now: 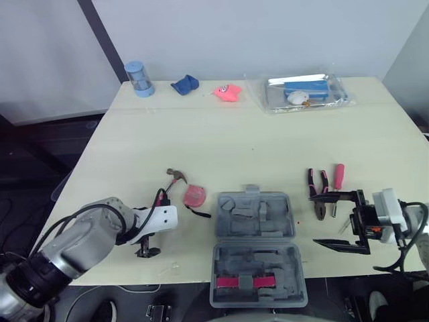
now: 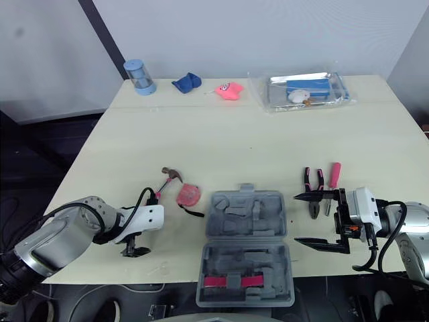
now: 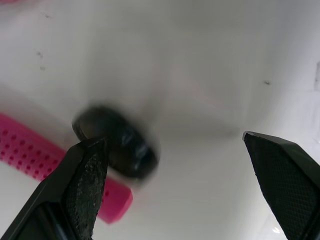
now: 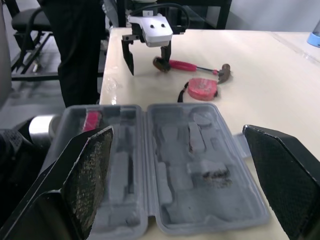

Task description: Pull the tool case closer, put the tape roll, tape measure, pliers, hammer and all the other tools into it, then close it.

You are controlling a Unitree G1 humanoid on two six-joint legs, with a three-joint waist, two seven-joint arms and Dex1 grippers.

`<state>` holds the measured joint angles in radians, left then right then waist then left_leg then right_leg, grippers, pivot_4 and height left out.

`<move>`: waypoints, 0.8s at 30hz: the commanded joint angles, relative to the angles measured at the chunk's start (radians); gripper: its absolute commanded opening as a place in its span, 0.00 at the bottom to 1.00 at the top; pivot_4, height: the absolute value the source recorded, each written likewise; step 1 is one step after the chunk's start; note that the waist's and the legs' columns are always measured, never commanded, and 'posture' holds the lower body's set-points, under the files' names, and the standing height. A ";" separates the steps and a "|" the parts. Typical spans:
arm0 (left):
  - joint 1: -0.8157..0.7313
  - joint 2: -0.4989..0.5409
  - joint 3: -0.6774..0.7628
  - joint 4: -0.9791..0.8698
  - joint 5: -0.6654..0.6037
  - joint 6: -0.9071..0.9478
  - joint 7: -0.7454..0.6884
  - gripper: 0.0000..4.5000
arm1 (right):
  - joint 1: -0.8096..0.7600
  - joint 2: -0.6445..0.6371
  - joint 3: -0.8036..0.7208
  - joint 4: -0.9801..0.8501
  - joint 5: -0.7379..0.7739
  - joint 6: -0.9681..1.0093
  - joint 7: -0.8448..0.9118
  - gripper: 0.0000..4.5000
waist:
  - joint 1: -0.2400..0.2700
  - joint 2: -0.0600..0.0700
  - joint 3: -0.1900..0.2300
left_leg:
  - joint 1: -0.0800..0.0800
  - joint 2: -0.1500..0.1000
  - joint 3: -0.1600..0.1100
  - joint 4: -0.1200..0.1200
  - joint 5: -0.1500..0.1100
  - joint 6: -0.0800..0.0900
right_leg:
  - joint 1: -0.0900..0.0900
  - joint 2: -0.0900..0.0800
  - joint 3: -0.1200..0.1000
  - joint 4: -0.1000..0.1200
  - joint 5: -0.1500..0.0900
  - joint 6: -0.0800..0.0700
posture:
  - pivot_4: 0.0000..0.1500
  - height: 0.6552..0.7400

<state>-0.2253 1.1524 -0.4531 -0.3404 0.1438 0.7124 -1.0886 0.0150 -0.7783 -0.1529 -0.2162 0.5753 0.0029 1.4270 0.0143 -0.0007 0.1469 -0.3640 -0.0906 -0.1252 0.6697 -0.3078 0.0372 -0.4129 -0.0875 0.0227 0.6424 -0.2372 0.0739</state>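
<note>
Left hand (image 1: 147, 252): pointing down at the table (image 1: 221, 141), fingers apart. In the left wrist view the black tape roll (image 3: 120, 150) sits just inside one finger, right beside the end of the hammer's (image 1: 167, 188) pink handle. The roll is blurred, so I cannot tell whether the finger touches it. I judge the wide opening is there to straddle the roll without catching the handle.

Right hand (image 2: 295, 218): held level, fingers spread wide on nothing, aimed at the right side of the tool case (image 1: 255, 215). The far finger lies over the pliers (image 1: 316, 188) in the head views; contact cannot be told. The pink-handled screwdriver (image 1: 338, 176) lies just beside the pliers.

Tool case: open, both halves flat, at the near edge of the table between my arms. This looks close enough to load from either side. The moulded pockets look bare apart from a pink piece in the near half.

Tape measure (image 1: 195, 196): on the table between the hammer head and the case, not yet stowed.

Step in hand, as I judge it: picking up the tape roll. Risk: the closing fingers nudge the hammer handle or roll the tape away.
</note>
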 commanded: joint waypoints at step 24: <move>-0.093 -0.021 0.001 -0.016 0.094 -0.050 -0.144 0.01 | 0.007 -0.003 -0.024 0.065 -0.029 -0.114 0.011 1.00 | -0.001 0.000 0.000 | -0.002 0.000 -0.008 0.001 0.000 -0.001 | 0.002 0.000 -0.008 0.000 -0.001 0.000 | 1.00 1.00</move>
<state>-0.3028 1.1094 -0.4791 -0.3171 0.2324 0.6686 -1.2111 0.0177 -0.7804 -0.1539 -0.1415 0.5370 -0.0924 1.4350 0.0132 -0.0005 0.1468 -0.3674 -0.0908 -0.1350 0.6714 -0.3074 0.0365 -0.4110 -0.0878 0.0145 0.6427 -0.2382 0.0745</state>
